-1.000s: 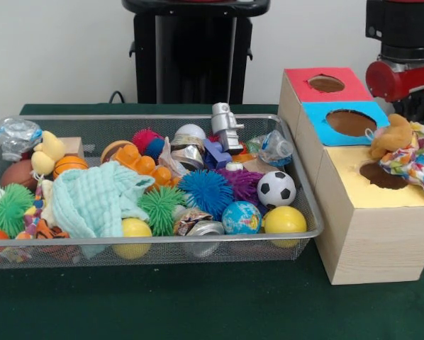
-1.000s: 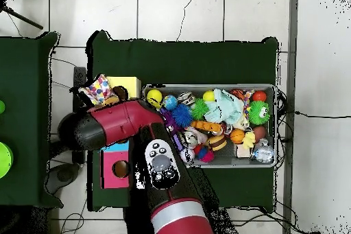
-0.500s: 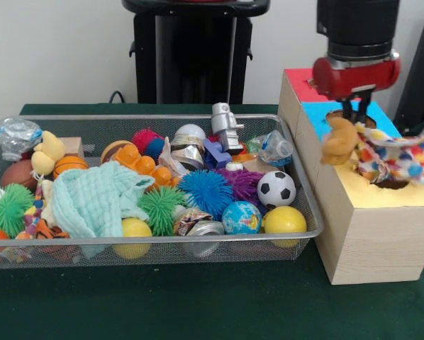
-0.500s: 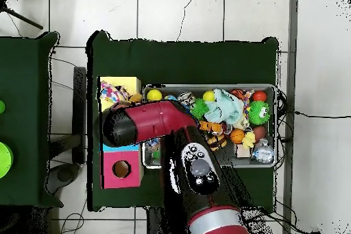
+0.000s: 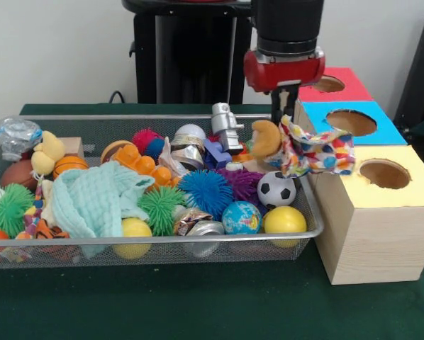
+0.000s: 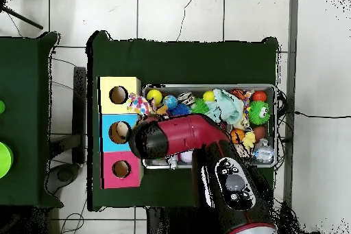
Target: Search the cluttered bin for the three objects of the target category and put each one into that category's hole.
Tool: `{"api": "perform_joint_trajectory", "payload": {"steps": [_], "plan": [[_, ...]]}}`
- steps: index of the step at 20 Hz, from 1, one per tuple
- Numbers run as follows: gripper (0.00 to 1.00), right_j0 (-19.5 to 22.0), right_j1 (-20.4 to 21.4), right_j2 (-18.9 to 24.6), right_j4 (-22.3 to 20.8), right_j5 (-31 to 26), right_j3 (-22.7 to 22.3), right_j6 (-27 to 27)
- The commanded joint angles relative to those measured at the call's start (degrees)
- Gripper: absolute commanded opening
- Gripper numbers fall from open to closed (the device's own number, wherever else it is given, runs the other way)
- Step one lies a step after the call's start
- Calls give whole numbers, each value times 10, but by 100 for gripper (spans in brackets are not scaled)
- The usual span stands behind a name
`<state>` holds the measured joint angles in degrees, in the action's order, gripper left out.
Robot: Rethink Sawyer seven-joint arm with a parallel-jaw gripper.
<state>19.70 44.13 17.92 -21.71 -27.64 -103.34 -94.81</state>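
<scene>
My gripper [image 5: 285,119] hangs over the right end of the mesh bin [image 5: 198,239], shut on a soft toy with a brown head [image 5: 265,138] and a multicoloured dotted cloth body [image 5: 317,152]. The toy dangles in the air beside the blue box [image 5: 382,132], just above the soccer ball [image 5: 276,189]. In the overhead view the toy [image 6: 140,103] shows between the yellow box [image 6: 129,84] and the bin [image 6: 276,128], while the arm covers the gripper itself. The yellow box's hole [image 5: 384,173] is uncovered.
Three boxes stand in a row right of the bin: yellow [image 5: 410,191] nearest, blue, then red [image 5: 354,76]. Several balls, spiky toys, a mint cloth [image 5: 91,198], crushed cans and a grey robot figure [image 5: 226,126] fill the bin.
The arm has swung left in the front view, from over the yellow box to the bin's right end. It carried the dotted soft toy off the yellow hole.
</scene>
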Motion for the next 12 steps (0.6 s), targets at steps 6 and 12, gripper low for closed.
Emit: {"api": "perform_joint_trajectory", "payload": {"steps": [6,12], "plan": [[0,-17,-88,-40,-138,150,-90,-48],[0,-69,-122,-95,-147,221,-77,-88]]}}
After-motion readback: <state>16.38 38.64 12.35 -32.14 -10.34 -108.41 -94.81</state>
